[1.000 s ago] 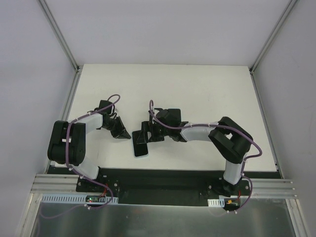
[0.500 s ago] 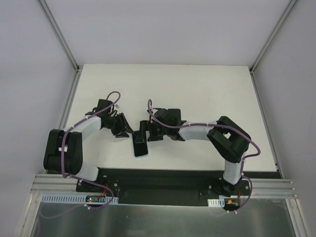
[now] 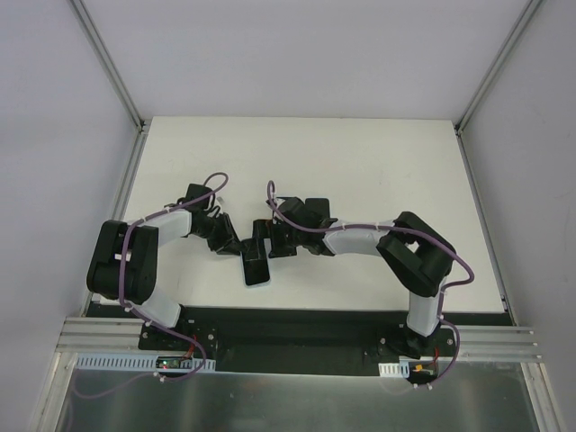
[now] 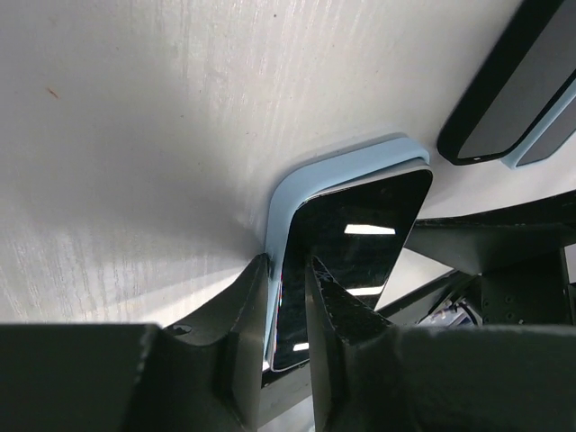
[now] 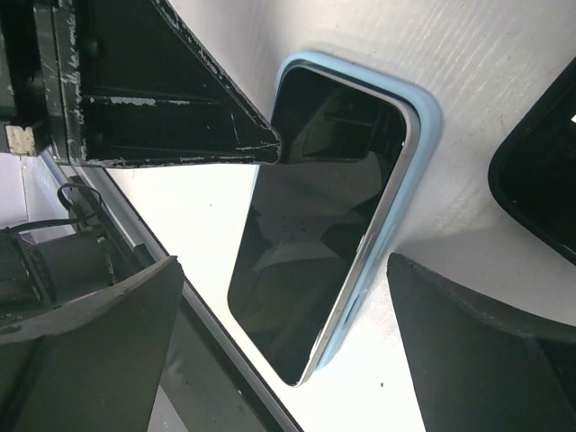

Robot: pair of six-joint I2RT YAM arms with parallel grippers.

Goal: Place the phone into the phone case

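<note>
The black-screened phone (image 3: 256, 270) lies face up in the pale blue phone case (image 3: 256, 285) on the white table, near the front middle. In the left wrist view the phone (image 4: 360, 234) sits tilted, its edge still raised over the case's rim (image 4: 333, 171), and my left gripper (image 4: 286, 265) is pinched narrow over their long edge, one finger outside the case and one on the screen. My right gripper (image 5: 286, 261) stands wide open, its fingers straddling the phone (image 5: 315, 234) and case (image 5: 423, 126) without touching them. A left finger (image 5: 198, 117) rests its tip on the screen.
A second dark rounded slab with a pale blue edge (image 4: 508, 99) lies just beyond the phone, also at the right edge of the right wrist view (image 5: 540, 180). The table's front edge and black base rail (image 3: 297, 324) run close below the phone. Both arms crowd the front middle.
My left gripper has swung right from beside the phone onto its left edge, opening and then narrowing over phone and case. The right gripper stayed open and shifted slightly left.
</note>
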